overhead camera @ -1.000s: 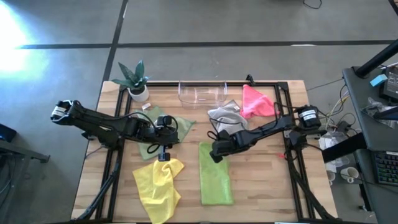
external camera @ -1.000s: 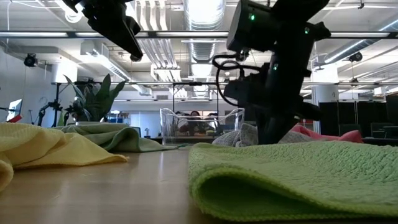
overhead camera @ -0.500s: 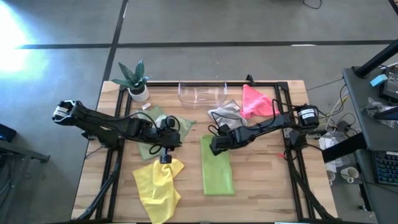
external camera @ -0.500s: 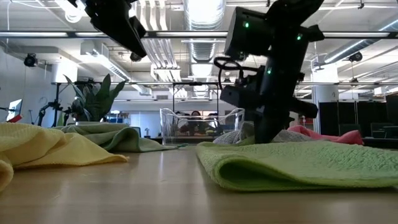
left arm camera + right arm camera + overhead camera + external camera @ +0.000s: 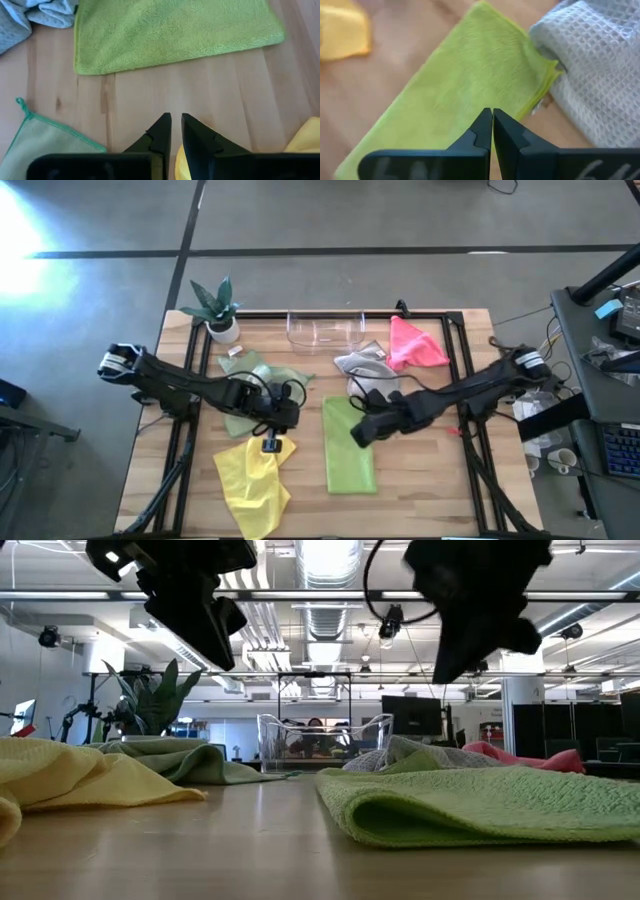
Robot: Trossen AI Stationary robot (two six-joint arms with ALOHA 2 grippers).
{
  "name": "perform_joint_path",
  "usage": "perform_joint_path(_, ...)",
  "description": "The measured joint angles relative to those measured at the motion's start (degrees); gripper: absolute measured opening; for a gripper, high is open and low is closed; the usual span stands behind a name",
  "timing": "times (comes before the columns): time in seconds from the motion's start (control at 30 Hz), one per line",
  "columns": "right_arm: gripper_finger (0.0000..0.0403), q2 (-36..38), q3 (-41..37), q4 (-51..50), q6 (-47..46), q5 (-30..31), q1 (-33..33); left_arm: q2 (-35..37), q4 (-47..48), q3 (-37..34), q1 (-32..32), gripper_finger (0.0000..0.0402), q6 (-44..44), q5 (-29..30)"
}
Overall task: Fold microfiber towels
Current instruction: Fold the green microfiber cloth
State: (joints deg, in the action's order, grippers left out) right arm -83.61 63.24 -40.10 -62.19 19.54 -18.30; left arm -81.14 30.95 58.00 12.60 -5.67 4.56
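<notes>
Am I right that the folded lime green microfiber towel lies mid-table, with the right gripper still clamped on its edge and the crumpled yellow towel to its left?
Not quite. The right gripper holds nothing: its fingers are shut and empty, lifted above the folded lime green microfiber towel, as the right wrist view and low view show. The rest stands: that towel lies mid-table, with the crumpled yellow towel to its left.

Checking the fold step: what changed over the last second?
The right gripper dragged the lime green towel toward the table's far edge, then rose off it, fingers shut and empty. The left gripper edged toward the yellow towel, holding nothing. Pink, grey and sage towels stayed put.
</notes>
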Motion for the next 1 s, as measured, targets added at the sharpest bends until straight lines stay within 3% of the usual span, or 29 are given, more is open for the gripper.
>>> perform_joint_path(0.13,0.0008,4.4,0.0,-0.8,2.0,0.0,-4.5,0.0,-0.1,0.5,0.0,0.0061,0.0,0.0)
perform_joint_path(0.3,0.0008,8.8,-0.4,-3.3,3.8,0.1,-10.1,-0.1,-0.9,1.5,0.4,0.0126,-0.2,-0.1)
perform_joint_path(0.43,0.0008,11.1,-1.5,-4.7,3.9,0.0,-14.7,-0.1,-6.2,1.6,1.8,0.0166,-2.6,-4.2)
perform_joint_path(0.6,0.0009,11.2,-2.0,-5.2,2.6,-0.1,-19.5,-0.1,-12.8,1.6,7.0,0.0175,1.7,-4.2)
perform_joint_path(0.73,0.002,10.2,-2.0,-4.5,3.5,-1.0,-22.2,-1.7,-14.2,1.8,11.3,0.0176,3.1,1.0)
perform_joint_path(1.0,0.01,6.5,-2.0,-1.8,10.7,-2.9,-23.3,-11.1,-17.3,4.2,17.1,0.0176,3.0,6.0)
